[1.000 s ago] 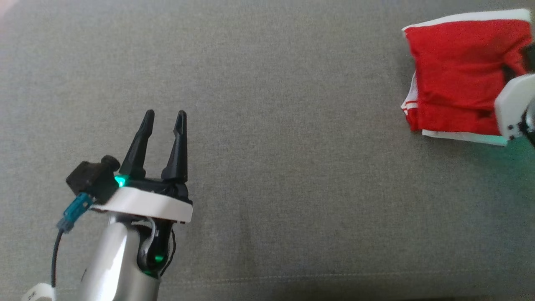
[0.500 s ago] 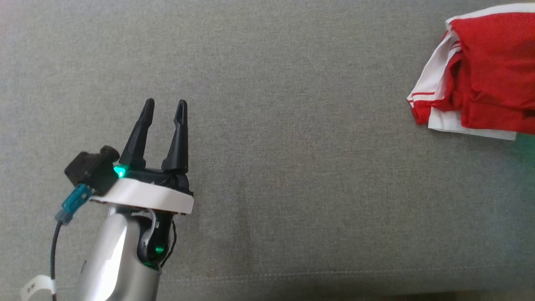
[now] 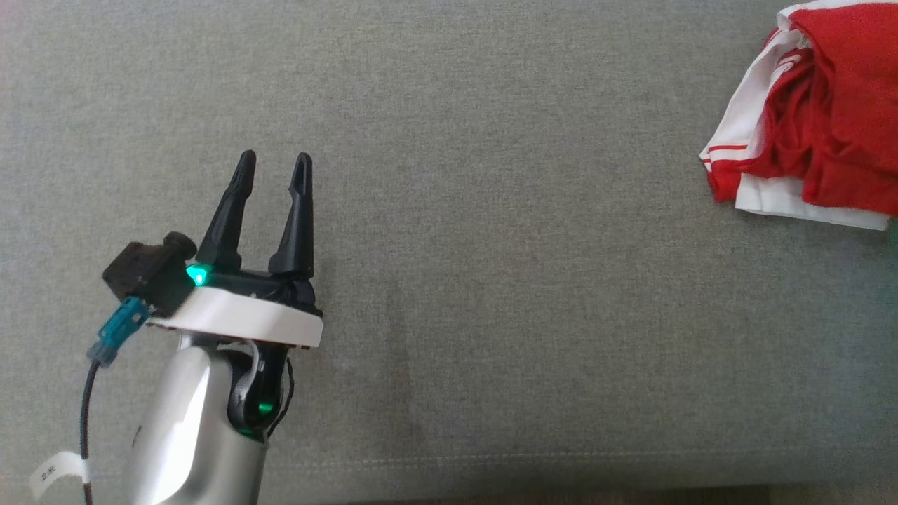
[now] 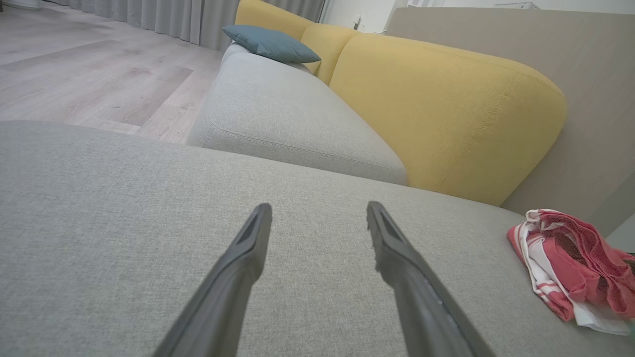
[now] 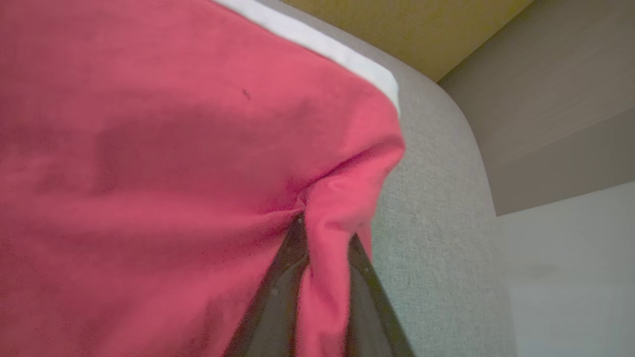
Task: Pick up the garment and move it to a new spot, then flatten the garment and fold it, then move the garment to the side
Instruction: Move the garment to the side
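Grey sofa seat point(image 3: 491, 315) below me. I judge this is the move to the side: the garment point(image 3: 828, 105) sits at the seat's far right, red with white trim, loosely bunched. My right gripper point(image 5: 325, 233) pinches 1 fold between its 2 fingers. My left gripper point(image 3: 275, 161) hovers with fingers apart, empty. Next I'd lower it gently and let go without dragging the layers.
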Robot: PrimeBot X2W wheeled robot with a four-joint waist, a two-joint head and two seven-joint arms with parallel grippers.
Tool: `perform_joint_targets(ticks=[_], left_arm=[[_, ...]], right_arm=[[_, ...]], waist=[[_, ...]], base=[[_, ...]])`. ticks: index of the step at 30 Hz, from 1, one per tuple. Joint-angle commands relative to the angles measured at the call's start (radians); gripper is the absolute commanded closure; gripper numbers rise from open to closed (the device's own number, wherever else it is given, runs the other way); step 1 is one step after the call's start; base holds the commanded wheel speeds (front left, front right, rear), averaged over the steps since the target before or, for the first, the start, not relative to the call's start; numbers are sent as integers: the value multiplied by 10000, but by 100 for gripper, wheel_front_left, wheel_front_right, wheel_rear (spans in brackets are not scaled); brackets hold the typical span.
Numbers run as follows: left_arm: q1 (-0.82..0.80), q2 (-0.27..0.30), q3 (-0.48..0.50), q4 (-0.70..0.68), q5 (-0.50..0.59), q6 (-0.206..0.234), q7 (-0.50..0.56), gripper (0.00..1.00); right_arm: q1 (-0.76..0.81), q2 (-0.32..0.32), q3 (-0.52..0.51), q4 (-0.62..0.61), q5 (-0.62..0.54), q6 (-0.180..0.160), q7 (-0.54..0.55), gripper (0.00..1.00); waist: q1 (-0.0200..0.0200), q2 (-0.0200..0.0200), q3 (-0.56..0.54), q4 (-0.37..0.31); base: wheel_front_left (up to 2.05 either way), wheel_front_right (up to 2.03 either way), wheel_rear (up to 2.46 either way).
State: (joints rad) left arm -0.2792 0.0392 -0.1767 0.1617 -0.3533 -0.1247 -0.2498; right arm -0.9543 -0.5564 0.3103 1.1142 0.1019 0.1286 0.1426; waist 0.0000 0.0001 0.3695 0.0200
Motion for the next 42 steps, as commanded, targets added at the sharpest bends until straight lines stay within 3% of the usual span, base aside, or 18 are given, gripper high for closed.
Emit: perform_joint_targets(ticks=[1,14,21,30,42], left_arm=[[-287,218,333,-304,54,-59,-120,0],[-115,186,516,-133,37,-59,-120,0],[125,160,811,-251,116,-59,-120,0],[545,136,956,-389,210,-59,-120,0],[1592,114,999,-278,114,-59,-120,0]], right_arm=[[280,-78,-142,-229,-69,21,55,0],[426,529,-2187,-1455,-1205,21,-175,0],[927,1913,-2874,-3226,-1308,21,-1060,0],[2699,3849,-3284,-5537,-103,21,-2099,0],[6094,4969,-3198,-7368,-83,21,-3595,0]], waist=[[0,-1,-20,-12],[0,-1,-995,-59],[0,-1,-1738,-57],[0,-1,-2582,133],[0,-1,-3490,343]], base=[[0,0,0],[0,0,0],[0,0,0],[0,0,0],[0,0,0]])
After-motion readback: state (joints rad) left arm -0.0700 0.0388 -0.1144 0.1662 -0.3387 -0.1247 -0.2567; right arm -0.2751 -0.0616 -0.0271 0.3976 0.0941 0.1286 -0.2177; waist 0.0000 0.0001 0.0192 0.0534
